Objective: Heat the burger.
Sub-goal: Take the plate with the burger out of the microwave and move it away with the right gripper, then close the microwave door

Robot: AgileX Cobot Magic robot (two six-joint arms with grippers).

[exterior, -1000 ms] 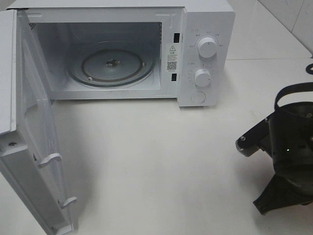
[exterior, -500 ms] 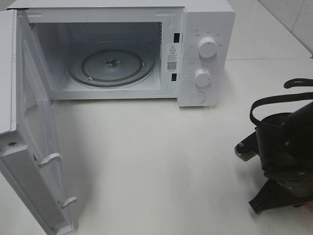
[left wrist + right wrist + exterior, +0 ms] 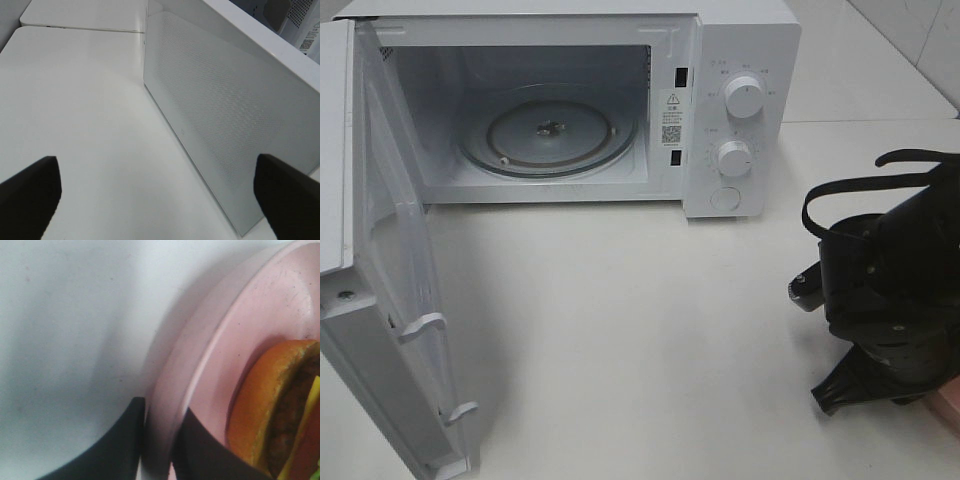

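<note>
In the right wrist view the burger (image 3: 270, 410) rests on a pink plate (image 3: 240, 330); I see its golden-brown bun, dark patty and a strip of yellow cheese. My right gripper (image 3: 159, 440) is shut on the plate's rim, with one dark finger on each side of it. From the exterior high view the right arm (image 3: 890, 300) covers the burger, and only a pink sliver of the plate (image 3: 948, 405) shows at the lower right edge. My left gripper (image 3: 160, 200) is open and empty beside the microwave door (image 3: 225, 110).
The white microwave (image 3: 745, 40) stands at the back with its door (image 3: 390, 300) swung wide open to the left. Its glass turntable (image 3: 550, 130) is bare. Two knobs sit on the panel at the right. White tabletop lies between the microwave and the right arm.
The right arm has moved left and slightly up across the table. The pink edge of the plate now shows beneath it. The left gripper and microwave have not moved.
</note>
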